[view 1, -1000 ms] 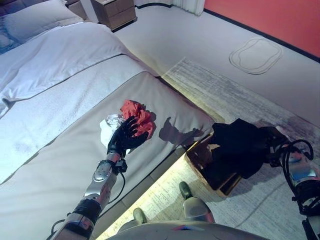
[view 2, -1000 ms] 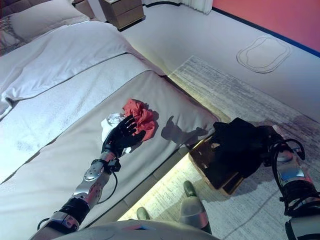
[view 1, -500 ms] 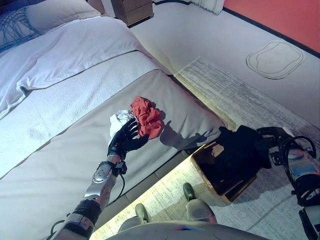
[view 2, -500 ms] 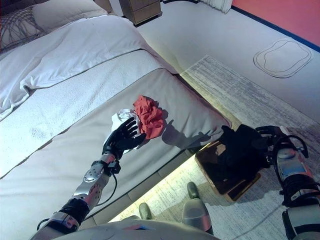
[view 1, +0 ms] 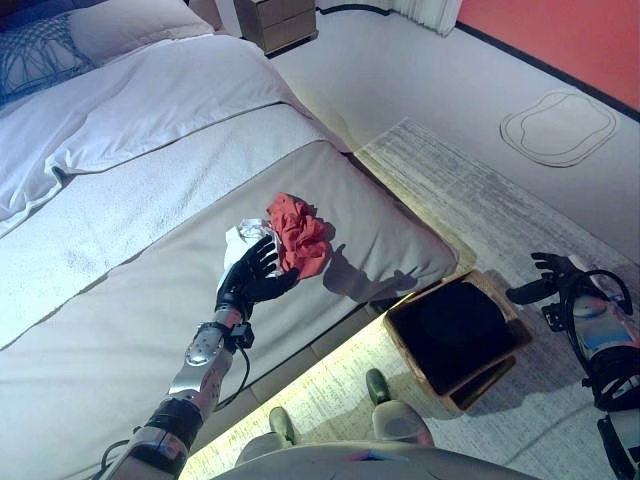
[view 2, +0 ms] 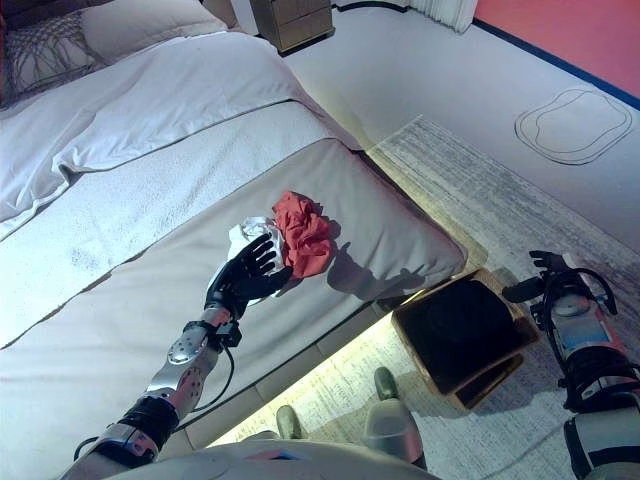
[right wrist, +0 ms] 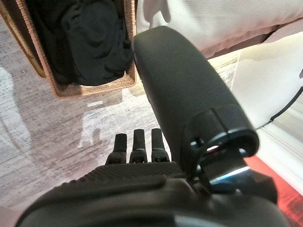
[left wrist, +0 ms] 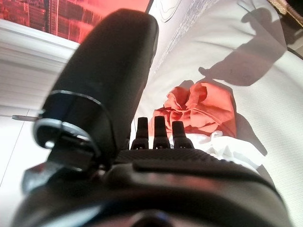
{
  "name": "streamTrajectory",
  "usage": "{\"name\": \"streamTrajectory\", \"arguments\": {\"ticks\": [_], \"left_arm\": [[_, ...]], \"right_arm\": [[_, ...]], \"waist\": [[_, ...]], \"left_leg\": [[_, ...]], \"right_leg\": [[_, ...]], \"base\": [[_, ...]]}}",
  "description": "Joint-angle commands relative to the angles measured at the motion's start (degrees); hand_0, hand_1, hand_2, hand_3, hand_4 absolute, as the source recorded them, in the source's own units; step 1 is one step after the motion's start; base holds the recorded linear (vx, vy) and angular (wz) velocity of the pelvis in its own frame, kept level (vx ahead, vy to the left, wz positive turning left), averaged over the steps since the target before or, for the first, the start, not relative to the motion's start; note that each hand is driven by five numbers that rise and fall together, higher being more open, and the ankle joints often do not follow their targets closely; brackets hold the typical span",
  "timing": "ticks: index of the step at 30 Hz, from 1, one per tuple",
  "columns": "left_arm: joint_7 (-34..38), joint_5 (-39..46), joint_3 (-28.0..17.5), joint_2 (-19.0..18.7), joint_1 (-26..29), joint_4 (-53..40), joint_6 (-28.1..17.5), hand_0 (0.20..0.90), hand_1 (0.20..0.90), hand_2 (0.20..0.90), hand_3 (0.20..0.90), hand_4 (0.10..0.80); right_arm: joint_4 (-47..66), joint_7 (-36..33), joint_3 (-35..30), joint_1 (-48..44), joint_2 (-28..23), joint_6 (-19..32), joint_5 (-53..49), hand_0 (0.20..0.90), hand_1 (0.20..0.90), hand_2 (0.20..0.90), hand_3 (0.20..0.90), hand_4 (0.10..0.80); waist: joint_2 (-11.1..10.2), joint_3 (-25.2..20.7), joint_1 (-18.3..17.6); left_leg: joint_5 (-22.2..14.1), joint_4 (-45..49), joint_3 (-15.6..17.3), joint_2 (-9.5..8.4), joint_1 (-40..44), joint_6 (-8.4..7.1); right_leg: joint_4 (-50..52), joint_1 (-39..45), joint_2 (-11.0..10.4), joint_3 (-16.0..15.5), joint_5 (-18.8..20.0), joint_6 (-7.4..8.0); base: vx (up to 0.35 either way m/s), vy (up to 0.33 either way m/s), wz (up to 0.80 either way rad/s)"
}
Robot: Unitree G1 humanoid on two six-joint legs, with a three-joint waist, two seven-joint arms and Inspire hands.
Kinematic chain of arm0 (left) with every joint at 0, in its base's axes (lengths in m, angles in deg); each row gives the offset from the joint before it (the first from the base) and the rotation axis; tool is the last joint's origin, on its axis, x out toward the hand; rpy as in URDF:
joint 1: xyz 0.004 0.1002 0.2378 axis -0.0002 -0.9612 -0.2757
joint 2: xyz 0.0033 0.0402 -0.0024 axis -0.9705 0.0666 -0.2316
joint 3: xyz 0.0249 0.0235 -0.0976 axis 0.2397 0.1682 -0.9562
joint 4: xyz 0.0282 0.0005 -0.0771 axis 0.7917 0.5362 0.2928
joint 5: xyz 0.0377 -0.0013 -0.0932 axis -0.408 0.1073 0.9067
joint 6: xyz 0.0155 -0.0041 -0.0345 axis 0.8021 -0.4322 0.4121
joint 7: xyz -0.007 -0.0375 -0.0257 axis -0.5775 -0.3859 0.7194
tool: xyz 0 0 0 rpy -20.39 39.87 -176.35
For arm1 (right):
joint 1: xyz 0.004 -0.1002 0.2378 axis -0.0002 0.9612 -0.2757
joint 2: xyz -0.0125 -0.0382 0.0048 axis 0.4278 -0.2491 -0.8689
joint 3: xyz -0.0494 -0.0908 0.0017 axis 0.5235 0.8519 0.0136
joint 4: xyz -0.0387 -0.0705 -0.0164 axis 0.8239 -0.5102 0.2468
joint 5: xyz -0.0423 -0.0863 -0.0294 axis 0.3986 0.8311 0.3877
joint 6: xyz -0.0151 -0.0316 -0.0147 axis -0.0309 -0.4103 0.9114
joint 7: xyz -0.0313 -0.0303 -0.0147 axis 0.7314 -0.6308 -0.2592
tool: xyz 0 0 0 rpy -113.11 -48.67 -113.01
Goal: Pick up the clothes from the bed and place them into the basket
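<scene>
A crumpled red cloth (view 1: 300,232) lies on the bed's grey cover (view 1: 130,330) near its edge, touching a white cloth (view 1: 238,243). My left hand (view 1: 254,277) is open, fingers straight, just short of both cloths and hovering above the white one; the left wrist view shows its fingers (left wrist: 155,130) before the red cloth (left wrist: 201,106) and the white cloth (left wrist: 232,147). A wicker basket (view 1: 400,345) stands on the rug beside the bed with a black garment (view 1: 450,330) inside. My right hand (view 1: 545,287) is open and empty, right of the basket; its wrist view shows the black garment (right wrist: 85,42) in the basket (right wrist: 90,87).
A white duvet (view 1: 150,100) and pillows (view 1: 120,25) cover the far part of the bed. A wooden nightstand (view 1: 280,18) stands beyond it. A pale rug (view 1: 470,190) runs along the bed, with a red wall (view 1: 570,35) behind.
The black garment has left my right hand and dropped into the basket; the right hand is now open and empty. The left hand has barely moved. The camera shifted slightly.
</scene>
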Motion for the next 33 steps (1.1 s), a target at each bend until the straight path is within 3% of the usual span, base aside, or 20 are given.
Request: {"name": "streamTrajectory", "arguments": {"ticks": [1, 6, 9, 12, 16, 19, 23, 33], "left_arm": [[0.5, 0.2, -0.6, -1.9, 4.9, -1.1, -5.4, 0.9, 0.9, 0.9, 0.9, 0.8], [0.7, -0.1, -0.8, -0.7, 4.4, -0.4, -6.1, 0.9, 0.9, 0.9, 0.9, 0.8], [4.8, -6.3, -0.6, -0.5, 4.4, 0.1, -5.8, 0.9, 0.9, 0.9, 0.9, 0.8], [7.1, -11.1, -0.4, -1.6, 4.1, 1.3, -4.1, 0.9, 0.9, 0.9, 0.9, 0.8], [6.4, -10.7, -0.9, -3.2, 2.8, -0.6, -2.5, 0.9, 0.9, 0.9, 0.9, 0.8], [4.4, -8.3, -0.9, -5.0, 3.7, -3.1, -3.6, 0.9, 0.9, 0.9, 0.9, 0.8], [4.8, -8.4, -1.0, -6.5, 3.6, -5.2, -3.9, 0.9, 0.9, 0.9, 0.9, 0.8], [6.1, -0.6, -0.3, -8.1, 3.6, -11.5, -5.0, 0.9, 0.9, 0.9, 0.9, 0.8]], "right_arm": [[3.1, -5.3, 2.2, -10.5, -2.0, 3.0, 2.2, 0.9, 0.9, 0.9, 0.9, 0.8], [9.1, -8.9, 6.3, -15.6, -1.2, 4.4, 6.1, 0.9, 0.9, 0.9, 0.9, 0.8], [10.8, -8.8, 9.3, -19.6, 0.1, 5.5, 7.4, 0.9, 0.9, 0.9, 0.9, 0.8], [11.9, -7.8, 12.4, -22.5, 1.1, 6.8, 8.1, 0.9, 0.9, 0.9, 0.9, 0.8], [11.1, -10.9, 15.7, -25.5, 1.1, 9.2, 13.0, 0.9, 0.9, 0.9, 0.9, 0.8], [9.0, -12.5, 18.3, -30.4, 0.0, 9.5, 12.9, 0.9, 0.9, 0.9, 0.9, 0.8], [5.3, -12.2, 21.2, -34.6, -0.8, 9.9, 12.7, 0.9, 0.9, 0.9, 0.9, 0.8], [-4.7, -12.6, 27.9, -44.7, -0.9, 8.7, 12.3, 0.9, 0.9, 0.9, 0.9, 0.8]], "waist": [[-3.2, -2.9, 2.1], [-3.2, -2.7, 3.9], [-3.3, -3.0, 5.6], [-3.6, -3.2, 7.2], [-3.5, -2.4, 10.1], [-2.3, 2.4, 12.7], [-0.7, 6.7, 14.8], [2.0, 16.8, 19.1]], "left_leg": [[-7.9, 2.0, -3.2, 0.78, 2.5, -0.35], [-7.6, 3.2, -5.3, 0.78, 1.5, -0.55], [-7.4, 3.6, -7.1, 0.55, 0.9, -0.46], [-7.2, 4.3, -9.0, 0.23, 0.2, -0.32], [-7.4, 6.8, -11.9, -0.35, -2.2, -0.08], [-7.8, 13.7, -14.6, -1.02, -8.1, -0.47], [-8.9, 18.4, -17.0, -2.3, -11.9, -0.4], [-11.1, 30.8, -21.3, -6.97, -26.1, 1.43]], "right_leg": [[0.5, -1.0, -0.8, -2.6, -0.8, -1.17], [0.8, -0.1, -1.3, -3.7, -1.4, -1.79], [0.9, 0.8, -1.6, -4.9, -2.0, -2.11], [1.6, 1.4, -2.0, -6.0, -2.7, -2.27], [6.5, 0.3, -2.7, -8.1, -5.2, -2.56], [13.8, -3.9, -4.2, -11.6, -7.7, -3.55], [18.7, -6.4, -5.6, -13.9, -10.3, -4.47], [31.9, -18.1, -7.7, -16.1, -13.7, -6.26]], "base": [[0.015, -0.003, 0.07], [0.006, -0.005, 0.19], [0.049, -0.011, 0.26], [0.092, -0.019, 0.4], [0.067, -0.011, 0.36], [-0.106, 0.045, 0.44], [-0.077, 0.075, 0.43], [-0.074, 0.03, 0.31]]}}
